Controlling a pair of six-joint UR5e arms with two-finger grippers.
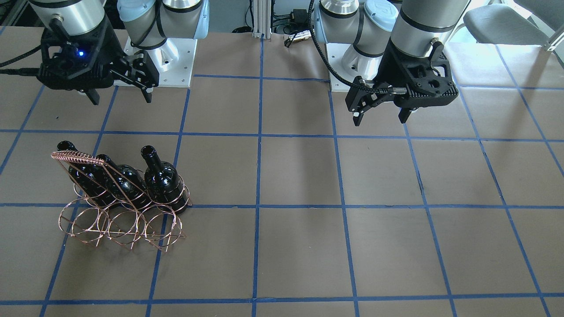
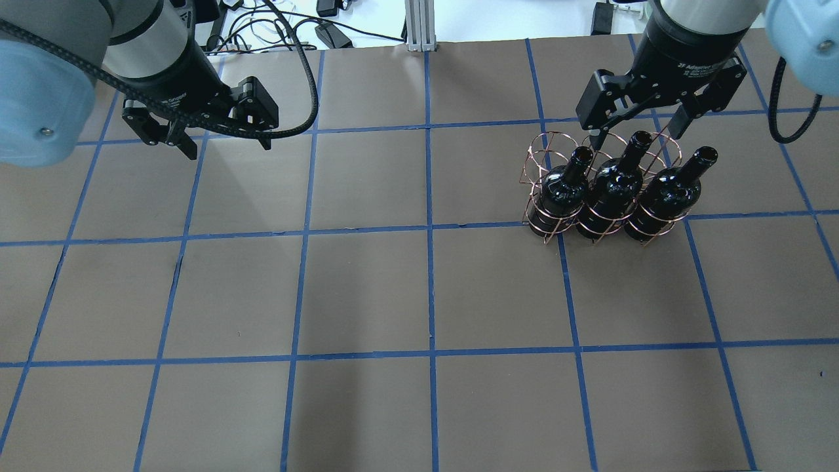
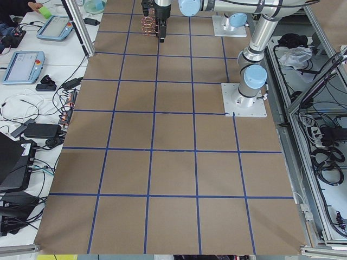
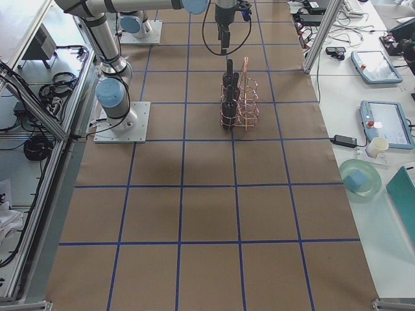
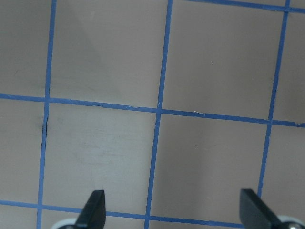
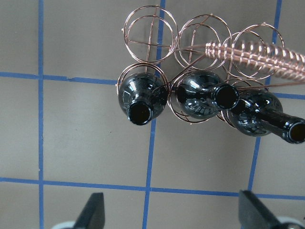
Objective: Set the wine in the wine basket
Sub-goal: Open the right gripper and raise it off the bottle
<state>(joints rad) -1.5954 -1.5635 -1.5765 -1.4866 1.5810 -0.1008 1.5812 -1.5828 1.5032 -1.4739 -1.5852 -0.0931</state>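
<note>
Three glossy black wine bottles (image 2: 562, 190) (image 2: 613, 187) (image 2: 668, 190) stand upright in the copper wire basket (image 2: 544, 154), filling the row of rings nearer the robot. The far row of rings (image 1: 123, 224) is empty. The coil-wrapped handle (image 6: 257, 55) runs over the rack. My right gripper (image 2: 634, 136) is open and empty, hovering above the bottle necks (image 6: 143, 95) without touching them. My left gripper (image 2: 228, 147) is open and empty over bare table at the other side; its wrist view (image 5: 174, 210) shows only brown surface and blue tape lines.
The two arm bases (image 1: 163, 61) (image 1: 352, 66) stand at the robot's edge of the table. Benches with tablets (image 4: 376, 65) and cables (image 3: 32, 108) line the far long edge. A grey chair (image 1: 498, 24) is behind the robot.
</note>
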